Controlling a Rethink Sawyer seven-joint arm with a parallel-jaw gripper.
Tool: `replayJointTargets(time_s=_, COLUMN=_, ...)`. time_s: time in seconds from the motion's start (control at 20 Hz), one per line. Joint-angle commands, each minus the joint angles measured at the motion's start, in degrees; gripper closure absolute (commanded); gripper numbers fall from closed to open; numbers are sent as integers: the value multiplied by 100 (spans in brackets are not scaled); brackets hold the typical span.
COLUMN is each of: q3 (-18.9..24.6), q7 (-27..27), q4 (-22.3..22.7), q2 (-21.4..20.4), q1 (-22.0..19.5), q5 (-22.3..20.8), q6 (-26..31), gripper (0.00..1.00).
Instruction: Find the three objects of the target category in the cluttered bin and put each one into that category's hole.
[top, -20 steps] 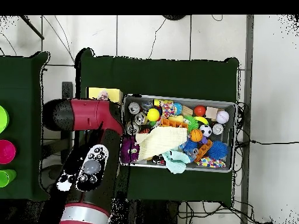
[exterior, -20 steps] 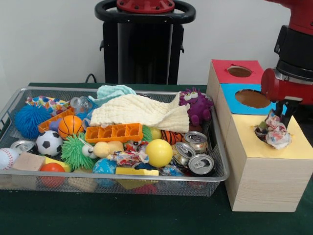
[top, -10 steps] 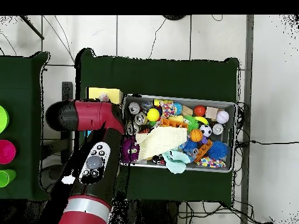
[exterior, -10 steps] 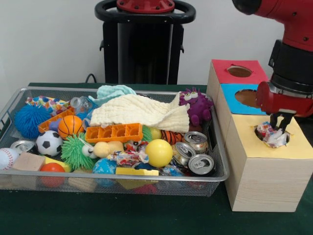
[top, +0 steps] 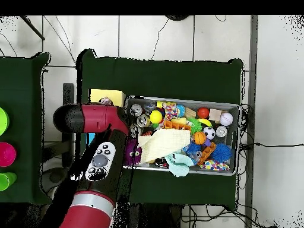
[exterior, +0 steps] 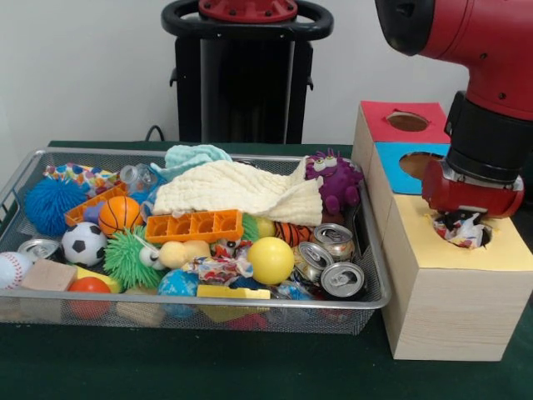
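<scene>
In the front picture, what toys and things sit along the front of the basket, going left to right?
White baseball → tan wooden block → spiky green ball → smooth yellow ball → silver drink can → yellow-topped wooden box.

A dark green cloth-covered desk (exterior: 208,367) stands against a plain white wall (exterior: 83,67); overhead, grey floor tiles (top: 154,35) and round green and pink cups (top: 5,154) show.
</scene>
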Motion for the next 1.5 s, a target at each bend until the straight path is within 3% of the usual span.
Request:
replayJointTargets(time_s=0.05, q3=391, q7=1415, q4=154, q2=568, q1=-131, q5=159, q6=58, gripper=100)
replayJointTargets(time_s=0.55, q3=371, q7=1304, q4=89, q2=464, q1=-144, q5=221, q6=454, gripper=100)
replayJointTargets(time_s=0.8, q3=283, q7=1181, q4=137, q2=-151, q1=-104, q5=191, q6=1607, gripper=100)
replayJointTargets(time_s=1.0, q3=273, q7=1071, q4=178, q2=-446, q1=-125, q5=149, q6=2023, gripper=100)
replayJointTargets(time_s=1.5, q3=397, q7=1040, q4=233, q2=-468, q1=-187, q5=122, q6=1942, gripper=100)
